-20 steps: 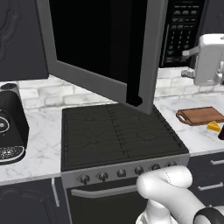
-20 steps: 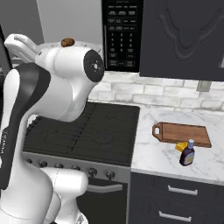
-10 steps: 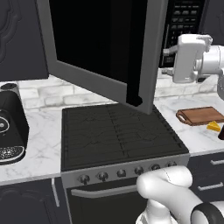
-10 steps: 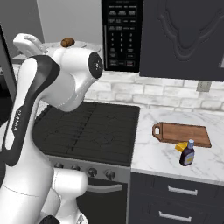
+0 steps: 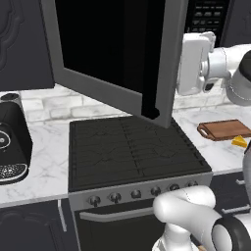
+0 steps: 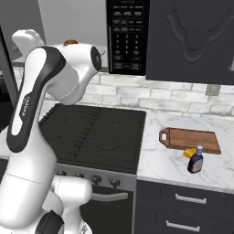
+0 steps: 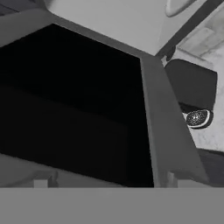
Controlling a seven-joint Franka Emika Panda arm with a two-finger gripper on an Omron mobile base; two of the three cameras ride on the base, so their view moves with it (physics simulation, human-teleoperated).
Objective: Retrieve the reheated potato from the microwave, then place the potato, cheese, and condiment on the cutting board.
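- Marble-patterned white counter (image 6: 169, 160) is seen right of the black stove (image 6: 93, 137); grey brick lines the wall behind.
- Cutting board (image 6: 189, 140) lies on it, cheese (image 6: 188, 153) and condiment (image 6: 195, 160) just beside.
- Microwave (image 5: 117, 54) door hangs open above the stove.
- Potato (image 6: 70, 43) sits inside.
- Tool jaws are spread wide, empty.

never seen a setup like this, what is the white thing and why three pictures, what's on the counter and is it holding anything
The white thing is a jointed robot arm on a driving base in a rendered kitchen. Two pictures come from cameras on the base, behind the arm to its left and right; the third looks out from its hand at the open dark glass microwave door. On the marble counter lie a reddish-brown wooden cutting board, a yellow-orange cheese wedge and a small dark condiment bottle with a bluish cap. A small brown potato peeks out behind the arm. The gripper is open and holds nothing.
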